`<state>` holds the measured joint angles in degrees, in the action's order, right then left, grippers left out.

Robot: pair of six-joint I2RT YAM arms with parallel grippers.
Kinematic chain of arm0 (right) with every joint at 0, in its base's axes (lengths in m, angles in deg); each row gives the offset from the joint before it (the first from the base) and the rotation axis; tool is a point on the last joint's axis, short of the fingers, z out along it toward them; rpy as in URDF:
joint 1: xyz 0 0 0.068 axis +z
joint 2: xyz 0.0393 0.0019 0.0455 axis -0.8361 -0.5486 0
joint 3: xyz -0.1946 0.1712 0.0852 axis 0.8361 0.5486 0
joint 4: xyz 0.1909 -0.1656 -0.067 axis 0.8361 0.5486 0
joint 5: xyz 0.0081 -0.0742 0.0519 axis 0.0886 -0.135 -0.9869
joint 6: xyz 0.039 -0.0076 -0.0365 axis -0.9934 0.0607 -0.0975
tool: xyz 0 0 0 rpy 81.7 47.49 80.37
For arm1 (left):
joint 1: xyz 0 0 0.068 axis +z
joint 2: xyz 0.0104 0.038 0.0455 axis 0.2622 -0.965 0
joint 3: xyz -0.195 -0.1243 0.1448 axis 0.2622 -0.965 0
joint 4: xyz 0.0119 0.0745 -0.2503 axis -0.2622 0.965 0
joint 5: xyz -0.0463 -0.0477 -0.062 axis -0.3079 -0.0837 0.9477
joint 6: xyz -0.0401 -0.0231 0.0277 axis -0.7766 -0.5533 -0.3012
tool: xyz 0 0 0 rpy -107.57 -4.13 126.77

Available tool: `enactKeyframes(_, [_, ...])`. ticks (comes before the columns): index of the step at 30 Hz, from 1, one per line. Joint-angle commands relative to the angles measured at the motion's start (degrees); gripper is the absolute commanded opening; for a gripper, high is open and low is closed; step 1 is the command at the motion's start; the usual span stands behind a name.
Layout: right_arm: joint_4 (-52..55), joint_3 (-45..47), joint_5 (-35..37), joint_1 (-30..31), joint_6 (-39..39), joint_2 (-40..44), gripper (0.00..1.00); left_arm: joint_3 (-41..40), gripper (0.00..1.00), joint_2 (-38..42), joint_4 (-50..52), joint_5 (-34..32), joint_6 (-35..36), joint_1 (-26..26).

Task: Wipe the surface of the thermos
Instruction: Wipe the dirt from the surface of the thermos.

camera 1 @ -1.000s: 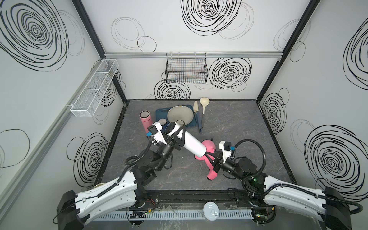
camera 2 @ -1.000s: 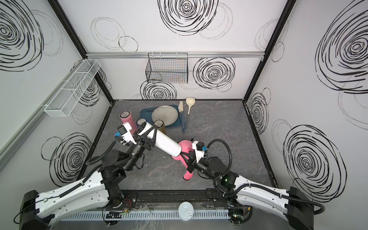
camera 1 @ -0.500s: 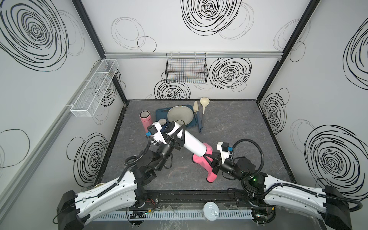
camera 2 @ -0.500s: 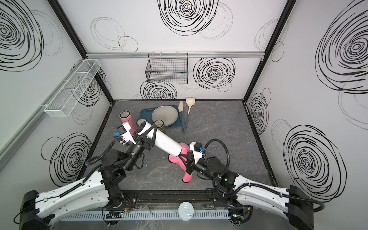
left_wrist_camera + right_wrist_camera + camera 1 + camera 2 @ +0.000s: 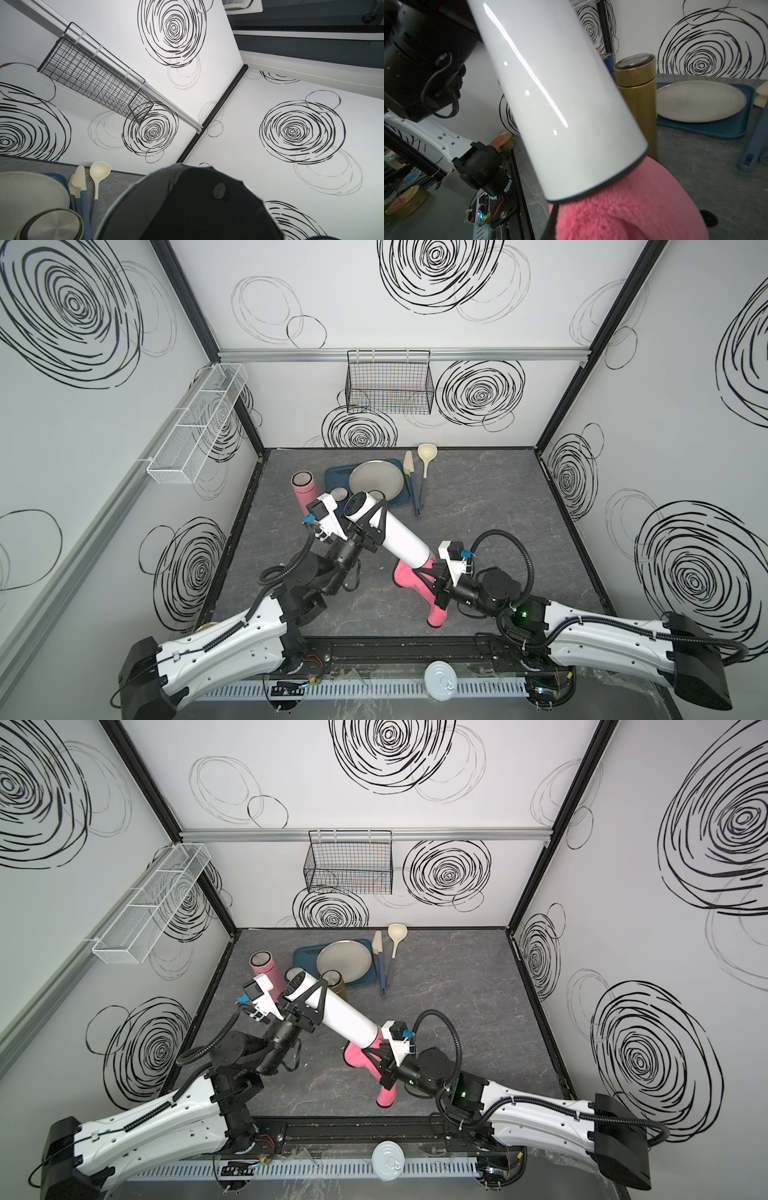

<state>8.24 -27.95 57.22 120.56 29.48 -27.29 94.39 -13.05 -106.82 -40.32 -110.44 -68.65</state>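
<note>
A white thermos hangs tilted above the floor, upper end toward the back left. My left gripper is shut on it near that upper end. In the left wrist view the thermos is a dark shape that hides the jaws. A pink fluffy cloth presses against the thermos's lower end, its tail drooping toward the front. My right gripper is shut on the cloth. In the right wrist view the thermos rests its rim on the cloth.
A pink flask and a gold flask stand behind the held thermos. A blue tray carries a grey plate; a spatula and ladle lie beside it. Wire baskets hang on the walls.
My right gripper has drawn the pink cloth slightly leftward, still against the thermos's lower end. The left gripper and thermos have stayed put.
</note>
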Motion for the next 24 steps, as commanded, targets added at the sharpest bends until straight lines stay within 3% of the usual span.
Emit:
enactKeyframes(1, [-3.74,0.33,-3.07,-5.75,-4.04,3.45,0.00,2.02,0.00,0.33,-4.01,1.53,-0.79,0.01])
enactKeyframes(5, [-5.07,-0.47,-5.29,-2.12,-2.10,1.87,0.00,2.13,0.00,0.00,-4.23,1.70,-0.79,0.01])
enactKeyframes(9, [-4.49,-4.10,0.79,8.12,4.54,-2.45,0.00,2.37,0.00,-0.58,-4.28,1.87,-0.79,0.01])
enactKeyframes(12, [-4.50,-5.01,2.73,8.80,5.06,-3.92,0.00,2.53,0.00,-0.89,-4.29,1.95,-0.86,0.08])
enactKeyframes(18, [0.02,-0.64,5.84,0.32,-1.04,4.22,0.00,2.55,0.00,-1.41,-4.49,2.12,-0.13,0.04])
enactKeyframes(24, [19.55,1.71,15.84,-9.60,-8.93,17.75,0.00,5.30,0.00,-6.83,-4.21,-0.70,7.83,-3.12])
